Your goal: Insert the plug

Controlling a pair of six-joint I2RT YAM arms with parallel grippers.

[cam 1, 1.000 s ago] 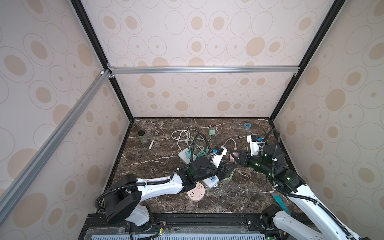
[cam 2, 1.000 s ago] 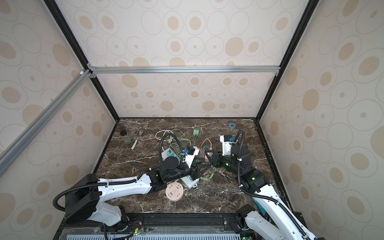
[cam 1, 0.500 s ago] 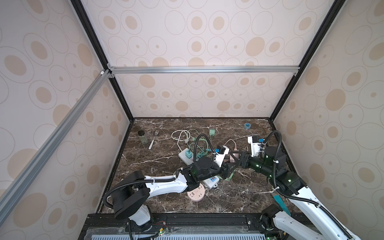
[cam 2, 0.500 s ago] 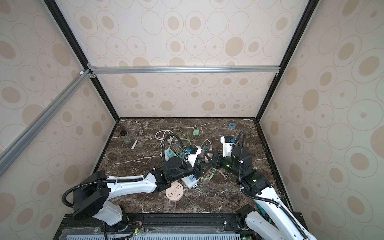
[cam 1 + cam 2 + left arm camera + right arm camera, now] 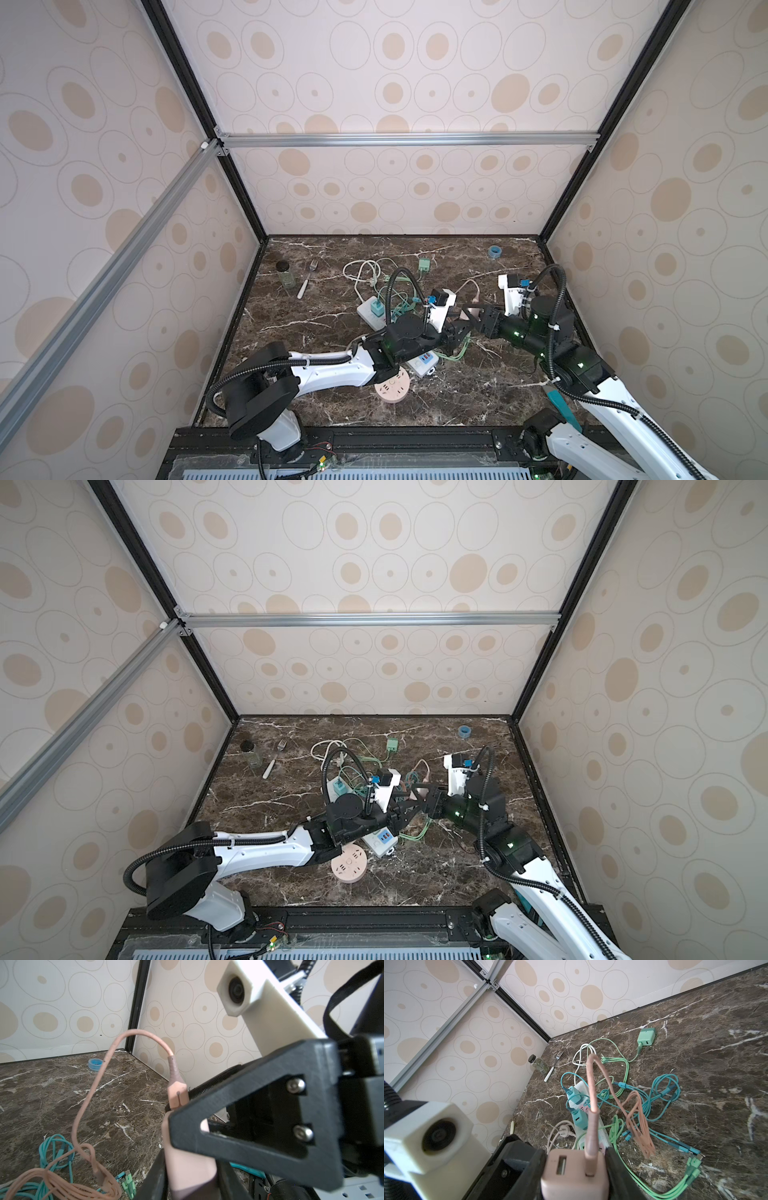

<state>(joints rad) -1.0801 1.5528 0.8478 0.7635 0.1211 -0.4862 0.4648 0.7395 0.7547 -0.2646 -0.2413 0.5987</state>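
A single pink charger block (image 5: pixel 574 1176) is held in the air over the middle of the bench (image 5: pixel 478 395), between the two arms. The right hand (image 5: pixel 422 796) grips it by its sides. One pink cable (image 5: pixel 591 1088) is already seated in one of its two USB ports, and the other port (image 5: pixel 560 1165) is empty. The cable loops up and falls to a coil on the bench.

The left hand (image 5: pixel 190 1180) has its fingers narrowed around the same block from the opposite side. They seem to touch it, but I cannot tell whether they are pressing.

This looks like a handover or regrip in mid-air, before the charger goes into a socket. Next, one hand probably needs sole hold, with the prongs turned down toward a free outlet. The prongs are hidden here.

Just left of the hands lies one white power strip (image 5: pixel 365 314) carrying two teal chargers (image 5: pixel 572 1093) (image 5: pixel 579 1119). One round pink socket (image 5: pixel 392 388) sits nearer, under the left arm. One green charger (image 5: pixel 646 1038) lies farther back. Teal, green and white cables tangle around the strip.

At far left stand one jar (image 5: pixel 286 274) and one fork (image 5: pixel 305 282). One blue tape roll (image 5: pixel 494 251) is at far right.
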